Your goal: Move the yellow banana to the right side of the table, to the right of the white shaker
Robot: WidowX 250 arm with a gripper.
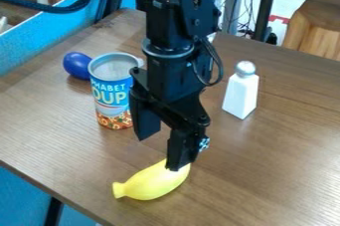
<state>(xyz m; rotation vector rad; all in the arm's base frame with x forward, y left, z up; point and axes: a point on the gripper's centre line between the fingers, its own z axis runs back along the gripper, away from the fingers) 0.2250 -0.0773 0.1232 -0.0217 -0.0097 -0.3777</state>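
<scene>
The gripper (159, 152) hangs over the middle of the table, its two fingers apart. Its right fingertip overlaps the upper right end of a yellow toy banana (152, 182); whether it touches the banana I cannot tell. Just left of the gripper stands a blue soup can (111, 98) with a bare metal top. Behind the can, to its left, lies a dark blue rounded object (77, 65). A white shaker (241, 94) with a silvery cap is upright to the right of the arm.
The brown wooden table (279, 170) has its front left edge below the banana. A blue panel (49, 36) runs along the back left. A wooden chair (317, 26) and cables are behind the table at the upper right.
</scene>
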